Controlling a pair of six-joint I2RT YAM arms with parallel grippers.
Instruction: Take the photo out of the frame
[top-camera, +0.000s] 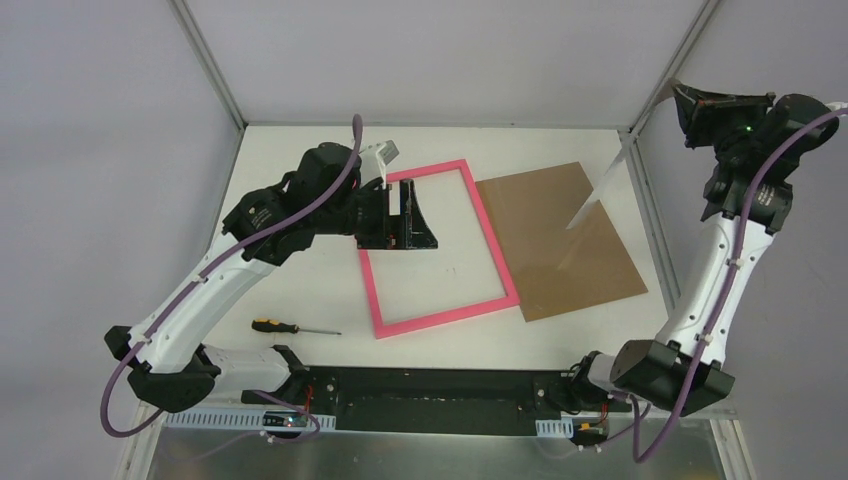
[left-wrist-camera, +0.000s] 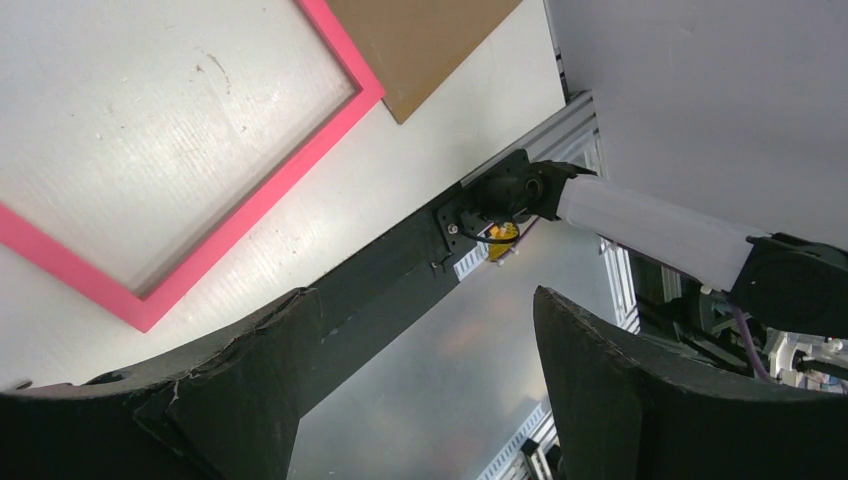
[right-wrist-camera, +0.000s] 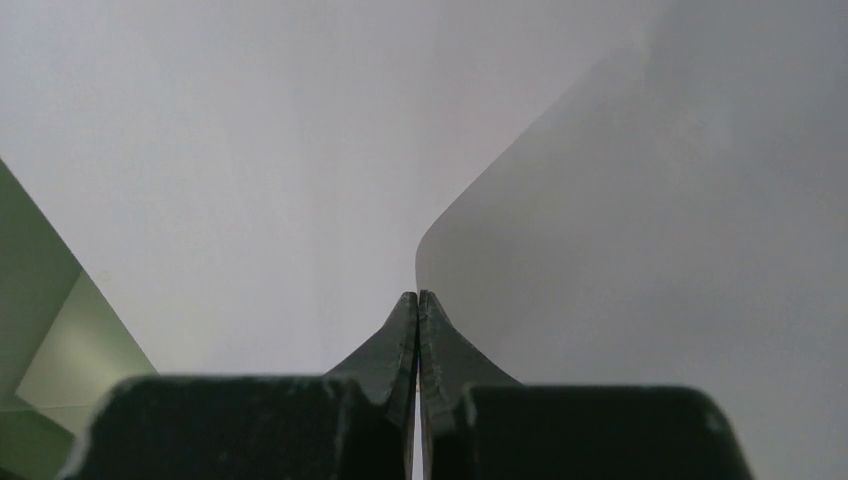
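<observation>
Right hand pinches the photo (raised, tilted).

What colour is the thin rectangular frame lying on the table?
The thin rectangular frame is bright pink, clearest in the top external view.

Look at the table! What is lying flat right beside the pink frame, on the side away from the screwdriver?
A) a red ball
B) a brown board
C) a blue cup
B: a flat brown board lies on the table, right along one long side of the pink frame.
</observation>
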